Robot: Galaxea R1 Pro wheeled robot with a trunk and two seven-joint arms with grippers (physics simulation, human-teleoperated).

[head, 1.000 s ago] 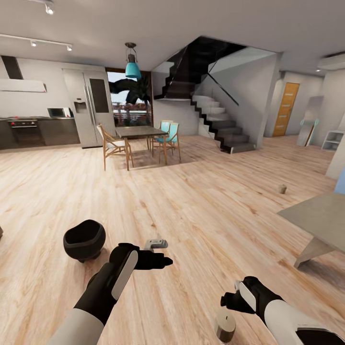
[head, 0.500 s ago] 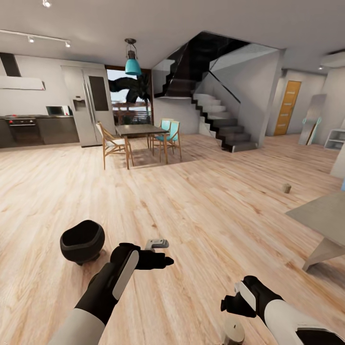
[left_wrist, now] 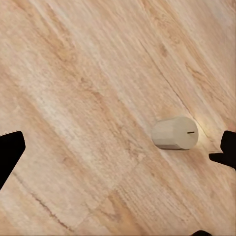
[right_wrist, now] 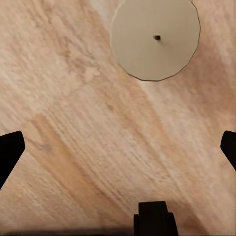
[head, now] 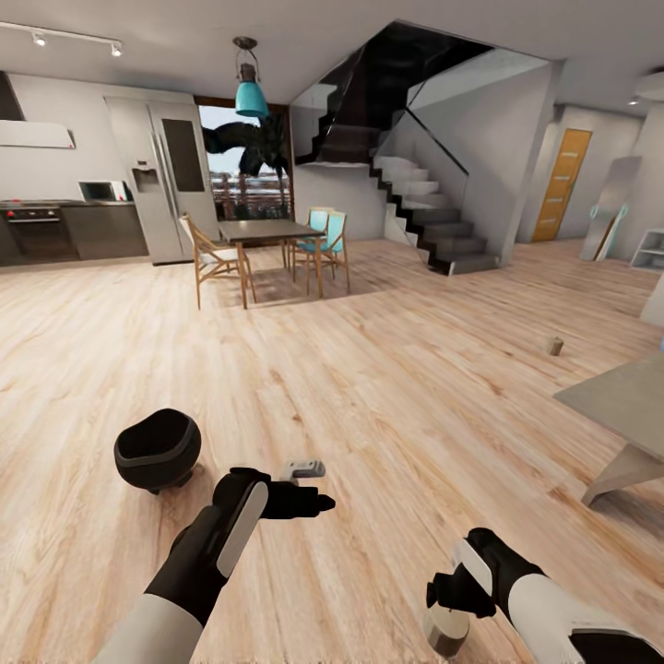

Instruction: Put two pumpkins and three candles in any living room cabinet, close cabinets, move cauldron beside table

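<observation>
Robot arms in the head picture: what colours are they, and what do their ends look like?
Both arms have smooth white forearms that turn into black wrists. The left tool is black with a long white stripe on its back and a small grey block at its tip. The right tool is black too, with a white patch on its back. No cables show.

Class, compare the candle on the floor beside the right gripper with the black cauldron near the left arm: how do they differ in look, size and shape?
The cauldron is black; the candle is cream to tan. The cauldron is clearly the larger of the two. The cauldron is a bulging hollow pot with a wide open mouth, while the candle is a squat solid cylinder with a flat top and a small dark wick. Both rest on the wood-plank floor, held by neither gripper.
</observation>
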